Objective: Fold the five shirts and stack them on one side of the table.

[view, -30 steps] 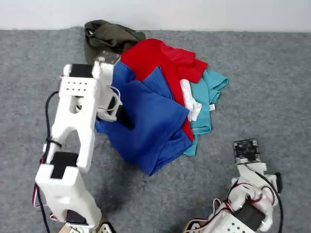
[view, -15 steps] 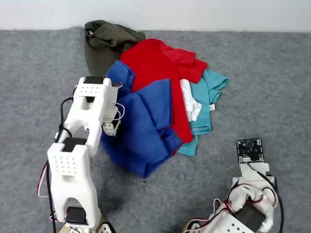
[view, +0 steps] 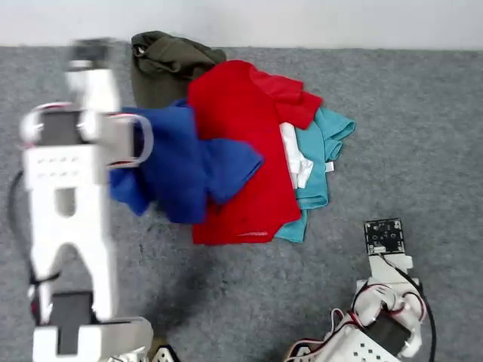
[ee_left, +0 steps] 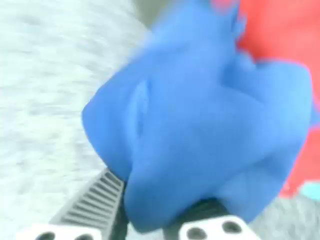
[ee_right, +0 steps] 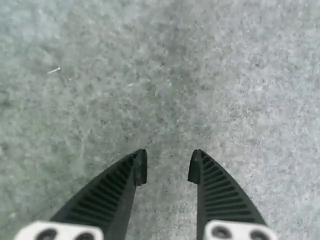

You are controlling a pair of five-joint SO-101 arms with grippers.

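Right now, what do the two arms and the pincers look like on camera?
Both arms are blocky white plastic shells. The left arm has rows of small holes and a black cable. The right arm carries red and white wires and a black circuit board. The right pincer has ribbed black fingers.

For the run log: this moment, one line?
left gripper: shut on blue shirt | right gripper: open, above grey table | red shirt: unfolded

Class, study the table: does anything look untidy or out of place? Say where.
Nothing is folded: the red shirt, teal shirt, white shirt and olive shirt lie crumpled in an overlapping heap, and the blue shirt is bunched in the left gripper.
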